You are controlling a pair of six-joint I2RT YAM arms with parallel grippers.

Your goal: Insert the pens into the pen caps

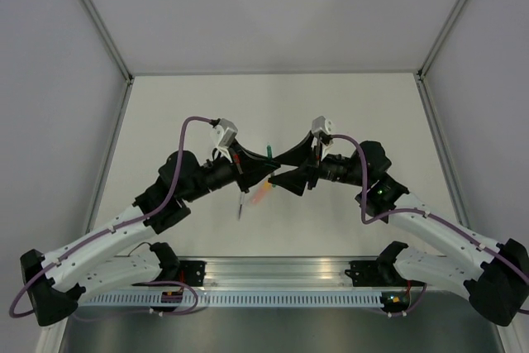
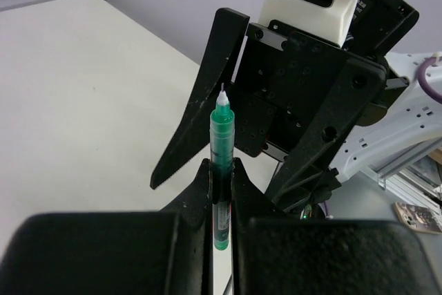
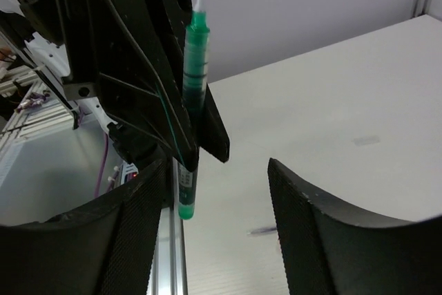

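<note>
- Robotics lab cell: plain grey panels (image 1: 273, 6) at 9, 12 and 3 o'clock box in my white table (image 1: 273, 113).
- At 6 o'clock, an aluminium rail (image 1: 273, 270) and a slotted cable duct (image 1: 273, 298) run along its near edge.

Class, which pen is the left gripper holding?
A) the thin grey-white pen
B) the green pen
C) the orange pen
B: the left wrist view shows the left gripper shut on the green pen, its fine tip bare.
</note>
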